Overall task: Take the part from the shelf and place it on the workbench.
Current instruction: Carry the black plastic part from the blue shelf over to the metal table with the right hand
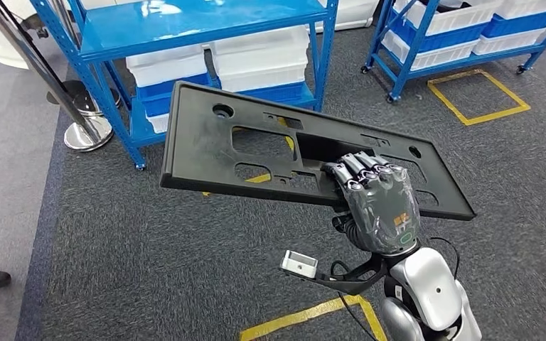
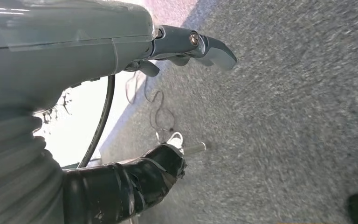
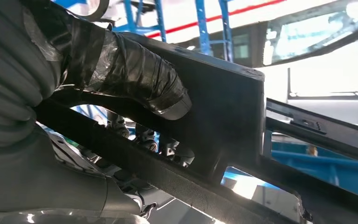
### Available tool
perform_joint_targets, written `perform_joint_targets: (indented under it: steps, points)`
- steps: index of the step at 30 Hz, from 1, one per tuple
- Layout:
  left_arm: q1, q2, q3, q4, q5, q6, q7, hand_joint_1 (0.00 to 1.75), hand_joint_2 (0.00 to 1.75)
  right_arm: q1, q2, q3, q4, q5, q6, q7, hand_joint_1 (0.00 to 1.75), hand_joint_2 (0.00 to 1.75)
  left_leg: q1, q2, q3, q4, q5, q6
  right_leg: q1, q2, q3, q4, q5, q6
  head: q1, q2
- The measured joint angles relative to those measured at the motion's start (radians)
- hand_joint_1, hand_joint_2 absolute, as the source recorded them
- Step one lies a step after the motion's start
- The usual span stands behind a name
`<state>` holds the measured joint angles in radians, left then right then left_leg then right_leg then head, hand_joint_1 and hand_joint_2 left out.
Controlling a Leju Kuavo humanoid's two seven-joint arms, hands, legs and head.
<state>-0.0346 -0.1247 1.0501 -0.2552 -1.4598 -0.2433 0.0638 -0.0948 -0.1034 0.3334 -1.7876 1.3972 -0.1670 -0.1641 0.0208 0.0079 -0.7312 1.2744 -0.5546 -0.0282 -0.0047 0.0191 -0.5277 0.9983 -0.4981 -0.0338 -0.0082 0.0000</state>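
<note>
Gripping one black part [image 1: 270, 145], right hand [image 1: 378, 202] above carpet [image 1: 149, 270].

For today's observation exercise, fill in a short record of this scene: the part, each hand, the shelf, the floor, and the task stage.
part: black panel with cut-outs, held off the floor, roughly level
right hand: grips the panel's near edge, fingers on top
left hand: holds nothing, hangs over grey carpet
shelf: blue rack behind, white bins on it
floor: yellow tape marks
stage: part off shelf, not yet placed
</note>
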Motion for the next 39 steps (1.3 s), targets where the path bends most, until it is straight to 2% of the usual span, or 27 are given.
perform_joint_targets:
  steps: [1,2,3,5,6,7,9,10,12,14,15,16,17,18,20,22,24,26,28,29,30,31,32,33,35,37,39]
  points:
    - [0.000,0.000,0.000,0.000,-0.001,0.001,0.000,0.00,1.75,0.003,0.000,0.000,0.000,-0.001,0.000,0.000,1.75,1.75,0.000,-0.001,0.011,0.011,0.011,0.002,0.002,0.009,-0.012,0.002,0.009,0.001,0.000,0.000]
    - [0.000,0.000,0.000,0.000,-0.002,0.001,0.000,0.00,1.75,0.005,0.000,0.000,0.000,-0.002,0.000,0.001,1.75,1.75,-0.002,-0.006,0.042,-0.015,0.033,0.007,0.004,0.019,-0.022,0.005,0.016,0.003,0.000,0.000]
    - [0.000,0.000,0.001,-0.001,-0.002,0.002,0.000,0.00,1.75,0.007,0.000,0.000,0.000,-0.002,0.000,0.002,1.75,1.75,-0.003,-0.019,0.090,-0.076,0.057,0.015,0.005,0.028,-0.031,0.008,0.022,0.004,0.000,0.000]
    - [0.001,0.002,0.002,-0.003,-0.004,0.003,0.001,0.00,1.75,0.007,0.000,0.000,-0.001,-0.003,0.001,0.003,1.75,1.75,-0.006,-0.057,0.184,-0.210,0.071,0.035,0.006,0.045,-0.044,0.012,0.032,0.011,0.000,0.000]
    - [0.001,0.003,0.004,-0.004,-0.005,0.004,0.001,0.00,1.75,0.007,0.000,0.000,-0.001,-0.004,0.002,0.003,1.75,1.75,-0.008,-0.070,0.210,-0.253,0.067,0.041,0.004,0.053,-0.050,0.014,0.037,0.016,0.000,0.000]
    - [0.001,0.003,0.006,-0.005,-0.006,0.004,0.001,0.00,1.75,0.008,0.000,0.000,-0.001,-0.004,0.003,0.003,1.75,1.75,-0.010,-0.071,0.219,-0.271,0.062,0.045,0.001,0.062,-0.055,0.014,0.043,0.023,0.000,0.000]
    - [0.000,0.001,0.011,-0.006,-0.008,0.004,0.001,0.00,1.75,0.010,-0.001,-0.001,-0.001,-0.005,0.004,0.004,1.75,1.75,-0.010,-0.049,0.221,-0.288,0.070,0.051,-0.001,0.074,-0.061,0.014,0.050,0.036,0.000,0.000]
    - [-0.001,0.000,0.013,-0.006,-0.008,0.004,0.001,0.00,1.75,0.011,-0.001,-0.002,-0.001,-0.005,0.004,0.004,1.75,1.75,-0.007,-0.036,0.222,-0.297,0.077,0.057,0.001,0.064,-0.068,0.024,0.042,0.041,0.001,0.000]
    - [0.001,-0.002,0.015,-0.006,-0.008,0.004,0.002,0.00,1.75,0.011,-0.003,-0.003,-0.002,-0.005,0.004,0.004,1.75,1.75,-0.002,-0.008,0.219,-0.310,0.089,0.066,0.000,0.022,-0.106,0.101,-0.012,0.050,0.002,0.000]
    - [0.004,-0.003,0.017,-0.006,-0.008,0.003,0.002,0.00,1.75,0.012,-0.003,-0.003,-0.003,-0.005,0.004,0.004,1.75,1.75,-0.003,0.016,0.209,-0.306,0.093,0.068,-0.006,-0.005,-0.160,0.220,-0.076,0.059,0.003,0.000]
    - [0.004,-0.003,0.017,-0.006,-0.008,0.003,0.002,0.00,1.75,0.013,-0.004,-0.003,-0.003,-0.005,0.004,0.004,1.75,1.75,-0.003,0.029,0.205,-0.302,0.093,0.067,-0.009,-0.010,-0.174,0.256,-0.086,0.064,0.003,0.000]
    - [0.004,-0.004,0.018,-0.006,-0.009,0.003,0.002,0.00,1.75,0.014,-0.004,-0.003,-0.003,-0.005,0.004,0.004,1.75,1.75,-0.003,0.041,0.200,-0.297,0.092,0.066,-0.012,-0.014,-0.170,0.258,-0.078,0.067,0.003,0.000]
    - [0.004,-0.004,0.019,-0.006,-0.009,0.003,0.002,0.00,1.75,0.014,-0.004,-0.003,-0.003,-0.005,0.004,0.004,1.75,1.75,-0.003,0.053,0.196,-0.292,0.091,0.064,-0.015,-0.020,-0.147,0.226,-0.055,0.069,0.003,0.000]
    - [0.003,-0.005,0.019,-0.006,-0.010,0.003,0.002,0.00,1.75,0.014,-0.005,-0.003,-0.003,-0.005,0.004,0.004,1.75,1.75,-0.002,0.064,0.193,-0.285,0.089,0.061,-0.016,-0.033,-0.110,0.165,-0.025,0.070,0.003,0.000]
    - [0.002,-0.006,0.021,-0.007,-0.011,0.002,0.002,0.00,1.75,0.013,-0.005,-0.003,-0.004,-0.005,0.004,0.004,1.75,1.75,-0.006,0.082,0.188,-0.271,0.082,0.050,-0.012,-0.069,-0.050,0.060,0.007,0.062,0.003,0.000]
    - [0.000,-0.007,0.022,-0.007,-0.011,0.002,0.002,0.00,1.75,0.013,-0.006,-0.004,-0.005,-0.005,0.005,0.004,1.75,1.75,-0.011,0.097,0.187,-0.264,0.079,0.037,-0.005,-0.078,-0.040,0.031,0.010,0.047,0.003,0.000]
    - [-0.002,-0.008,0.023,-0.008,-0.011,0.002,0.003,0.00,1.75,0.014,-0.006,-0.004,-0.007,-0.005,0.005,0.004,1.75,1.75,-0.008,0.104,0.188,-0.260,0.076,0.024,-0.006,-0.057,-0.046,0.029,0.017,0.033,0.003,0.000]
    - [-0.002,-0.009,0.023,-0.008,-0.011,0.002,0.003,0.00,1.75,0.012,-0.006,-0.004,-0.009,-0.005,0.005,0.004,1.75,1.75,-0.002,0.064,0.171,-0.219,0.041,0.014,-0.010,-0.038,-0.050,0.024,0.026,0.017,0.002,0.000]
    - [0.000,-0.010,0.023,-0.008,-0.011,0.002,0.004,0.00,1.75,0.010,-0.006,-0.004,-0.010,-0.005,0.005,0.004,1.75,1.75,0.001,0.013,0.123,-0.108,-0.029,0.009,-0.009,-0.018,-0.057,0.022,0.033,0.007,0.002,0.000]
    - [0.002,-0.010,0.023,-0.008,-0.011,0.002,0.004,0.00,1.75,0.010,-0.006,-0.004,-0.010,-0.005,0.005,0.004,1.75,1.75,0.001,0.003,0.095,-0.045,-0.057,0.009,-0.007,-0.006,-0.061,0.023,0.035,0.005,0.002,0.000]
    - [0.003,-0.010,0.023,-0.008,-0.011,0.002,0.004,0.00,1.75,0.010,-0.006,-0.004,-0.009,-0.005,0.005,0.004,1.75,1.75,0.001,0.000,0.076,-0.001,-0.070,0.010,-0.004,0.007,-0.064,0.025,0.037,0.003,0.002,0.000]
    - [0.004,-0.010,0.023,-0.008,-0.011,0.002,0.004,0.00,1.75,0.011,-0.006,-0.004,-0.009,-0.005,0.006,0.004,1.75,1.75,0.000,-0.002,0.072,0.009,-0.062,0.012,-0.002,0.020,-0.067,0.027,0.038,0.002,0.002,0.000]
    - [0.005,-0.010,0.023,-0.008,-0.011,0.002,0.004,0.00,1.75,0.011,-0.006,-0.004,-0.009,-0.005,0.006,0.004,1.75,1.75,0.000,-0.006,0.087,-0.019,-0.035,0.017,0.000,0.034,-0.068,0.030,0.039,0.002,0.002,0.000]
    - [0.005,-0.010,0.023,-0.009,-0.011,0.002,0.004,0.00,1.75,0.011,-0.006,-0.004,-0.009,-0.005,0.007,0.004,1.75,1.75,-0.001,-0.018,0.116,-0.079,0.003,0.024,0.002,0.047,-0.068,0.032,0.039,0.003,0.002,0.000]
    - [0.006,-0.010,0.024,-0.010,-0.012,0.001,0.003,0.00,1.75,0.009,-0.006,-0.004,-0.009,-0.005,0.009,0.004,1.75,1.75,-0.002,-0.067,0.172,-0.197,0.054,0.041,0.002,0.071,-0.071,0.035,0.042,0.008,0.003,0.000]
    - [0.006,-0.010,0.026,-0.012,-0.015,0.001,0.003,0.00,1.75,0.008,-0.006,-0.004,-0.009,-0.005,0.012,0.005,1.75,1.75,-0.006,-0.092,0.192,-0.244,0.060,0.052,-0.003,0.092,-0.080,0.036,0.049,0.020,0.002,0.000]
    - [0.003,-0.011,0.028,-0.014,-0.017,0.001,0.003,0.00,1.75,0.010,-0.006,-0.004,-0.010,-0.005,0.014,0.006,1.75,1.75,-0.006,-0.070,0.196,-0.261,0.066,0.056,-0.006,0.108,-0.089,0.033,0.057,0.035,0.002,0.000]
